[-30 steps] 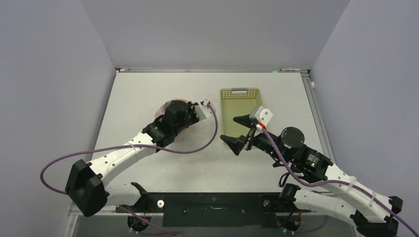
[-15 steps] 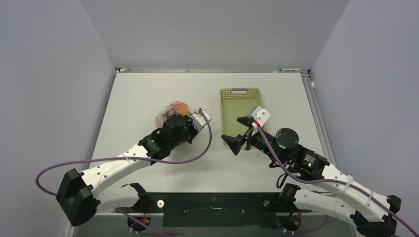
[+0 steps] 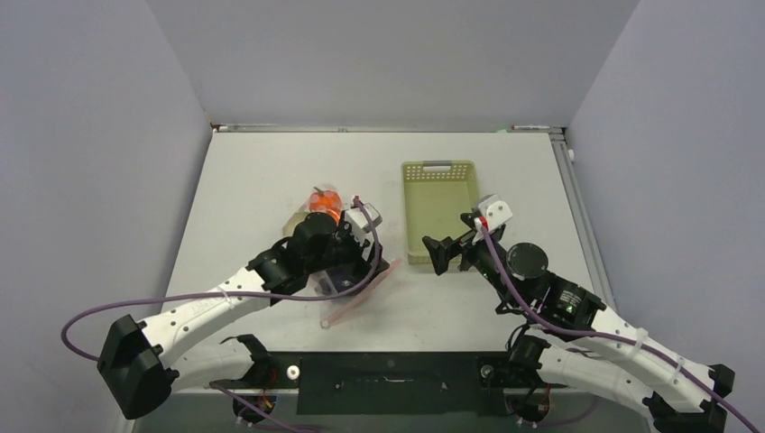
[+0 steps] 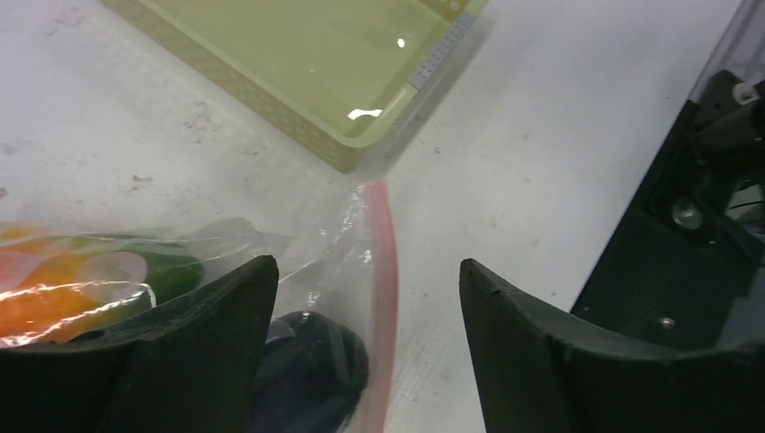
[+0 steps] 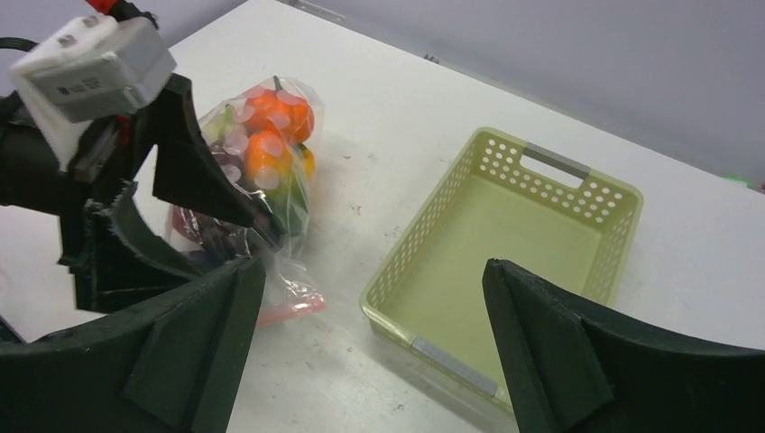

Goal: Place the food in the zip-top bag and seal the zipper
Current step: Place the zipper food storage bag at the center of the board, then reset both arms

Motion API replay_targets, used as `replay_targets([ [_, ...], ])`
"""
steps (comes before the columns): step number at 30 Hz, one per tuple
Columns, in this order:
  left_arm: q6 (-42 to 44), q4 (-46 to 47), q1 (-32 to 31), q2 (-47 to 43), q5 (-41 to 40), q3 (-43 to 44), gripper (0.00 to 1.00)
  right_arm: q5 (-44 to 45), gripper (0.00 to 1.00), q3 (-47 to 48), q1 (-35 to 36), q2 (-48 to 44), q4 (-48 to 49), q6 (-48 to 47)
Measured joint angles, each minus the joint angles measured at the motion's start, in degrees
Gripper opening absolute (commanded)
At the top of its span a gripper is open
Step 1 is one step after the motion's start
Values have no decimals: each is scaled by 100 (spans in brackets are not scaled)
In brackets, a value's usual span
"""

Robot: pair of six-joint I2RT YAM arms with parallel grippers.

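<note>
The zip-top bag [image 3: 336, 271] lies flat on the table with the food [image 5: 268, 135] inside it: orange, green and red pieces and a dark purple piece [image 4: 311, 361]. Its zipper [image 4: 383, 271] is a pink-red strip along the near right edge, also visible from above as the zipper [image 3: 359, 294]. My left gripper [image 4: 365, 266] is open well above the table, near the strip, and holds nothing; from above the left gripper [image 3: 372, 267] covers part of the bag. My right gripper [image 5: 372, 266] is open and empty over the near left corner of the basket, apart from the bag.
A pale green slatted basket [image 3: 439, 179] stands empty to the right of the bag, its near corner [image 5: 388, 311] close to the zipper's end. The black base rail [image 3: 388, 374] runs along the table's near edge.
My left gripper has drawn back toward the near edge and gone from shut to open, uncovering the bag and its zipper strip. My right gripper has opened wider and shifted slightly right.
</note>
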Motion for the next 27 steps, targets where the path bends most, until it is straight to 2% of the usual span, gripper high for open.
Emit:
replay_targets([
  [1,-87,-28,0,-26,118,0,82,74,98,-39,-2,0,-4,39],
  [2,-179,-57,2,-70,221,2,98,151,99,-76,-2,0,-9,79],
  [9,-551,-431,0,-492,501,149,96,577,100,-249,-33,96,-116,396],
  [12,-647,-824,2,-503,455,522,96,741,90,-323,-35,125,-177,511],
  [15,-662,-1311,2,-503,289,1025,96,933,90,-372,-37,184,-210,662],
  [19,-793,-1655,-2,-595,-442,1394,96,1233,90,-398,-37,310,-234,925],
  [27,-975,-2203,-4,-1108,-2083,1443,96,1797,90,-275,-37,514,-505,1690],
])
